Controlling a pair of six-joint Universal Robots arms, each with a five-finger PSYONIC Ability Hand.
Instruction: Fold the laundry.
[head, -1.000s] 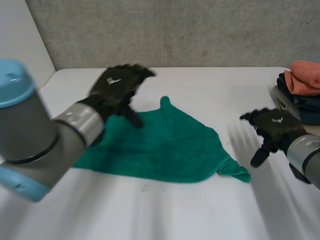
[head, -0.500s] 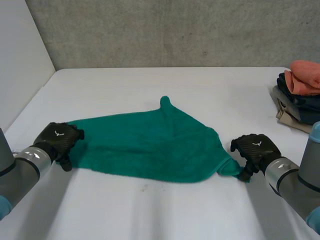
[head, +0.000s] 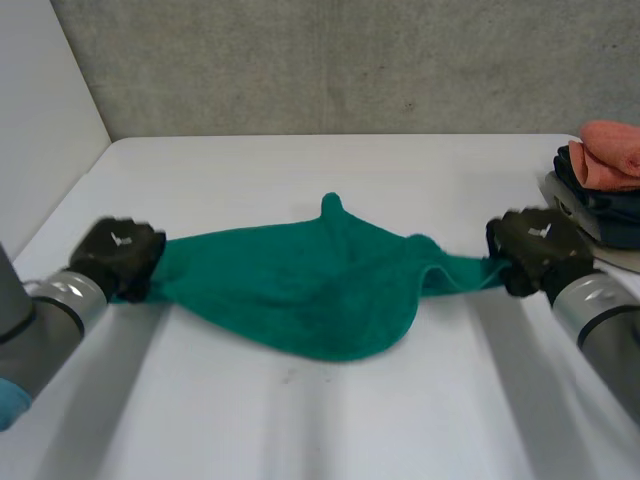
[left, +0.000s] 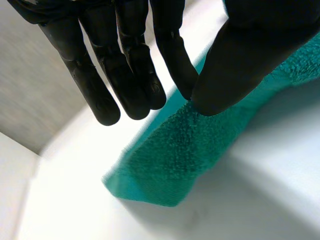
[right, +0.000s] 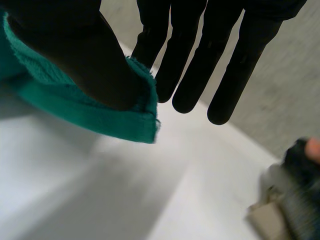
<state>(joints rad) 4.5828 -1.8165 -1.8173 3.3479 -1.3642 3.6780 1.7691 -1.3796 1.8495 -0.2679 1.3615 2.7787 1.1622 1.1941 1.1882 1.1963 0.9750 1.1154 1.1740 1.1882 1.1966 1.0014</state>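
A green towel (head: 310, 285) hangs between my two hands just above the white table (head: 330, 420), its middle sagging down onto the table. My left hand (head: 118, 258) pinches the towel's left corner (left: 165, 165) between thumb and straight fingers (left: 135, 75). My right hand (head: 535, 248) pinches the right corner (right: 100, 117) the same way, thumb against fingers (right: 185, 75). A small point of cloth sticks up at the towel's far edge.
A pile of folded laundry (head: 605, 190), orange on dark blue over beige, lies at the table's right edge close to my right hand; that pile (right: 295, 200) also shows beyond the right hand's fingertips. A grey wall (head: 350, 60) runs behind the table.
Both hands came down to the towel's outer corners, closed on them and lifted them. The towel went from lying flat to being held up at its ends, its middle still slack on the table.
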